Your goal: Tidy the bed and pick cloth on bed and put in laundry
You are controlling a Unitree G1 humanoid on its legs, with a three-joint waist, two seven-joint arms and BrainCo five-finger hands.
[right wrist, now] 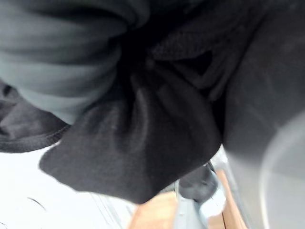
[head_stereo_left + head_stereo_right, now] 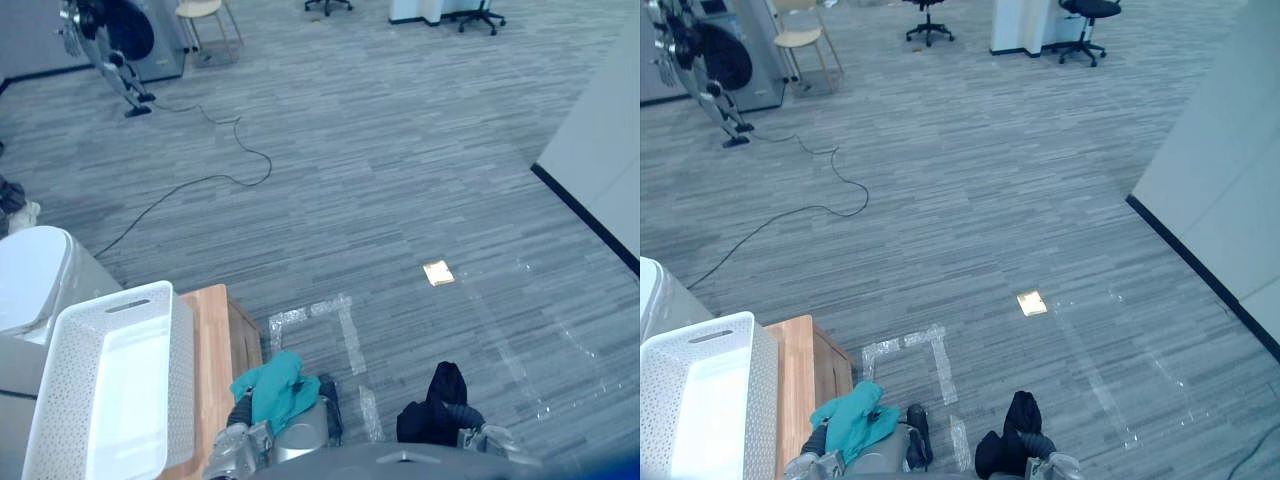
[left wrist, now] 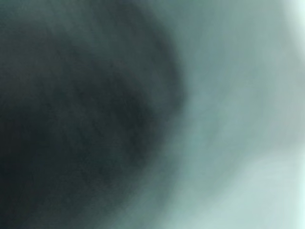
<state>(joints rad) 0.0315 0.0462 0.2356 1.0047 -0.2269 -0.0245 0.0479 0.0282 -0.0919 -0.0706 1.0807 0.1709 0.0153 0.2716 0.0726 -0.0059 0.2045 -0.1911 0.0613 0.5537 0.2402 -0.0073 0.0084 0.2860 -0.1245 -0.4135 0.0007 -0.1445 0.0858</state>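
A teal cloth (image 2: 275, 390) is bunched on top of my left hand (image 2: 238, 452) at the bottom of the view, right beside the wooden table's corner; up close it covers the left wrist view as a teal blur (image 3: 228, 119). A black cloth (image 2: 441, 398) hangs bunched in my right hand (image 2: 487, 438), above the carpet. In the right wrist view grey fingers (image 1: 62, 62) curl over the black cloth (image 1: 143, 138). A white perforated laundry basket (image 2: 60, 380) stands empty on the table at the lower left.
The basket rests on a low wooden table (image 2: 212, 340), with a white rounded appliance (image 2: 30, 280) to its left. On the grey carpet lie tape marks (image 2: 345, 330), a small tan card (image 2: 438, 273) and a black cable (image 2: 200, 180). A white wall (image 2: 600, 130) rises at the right.
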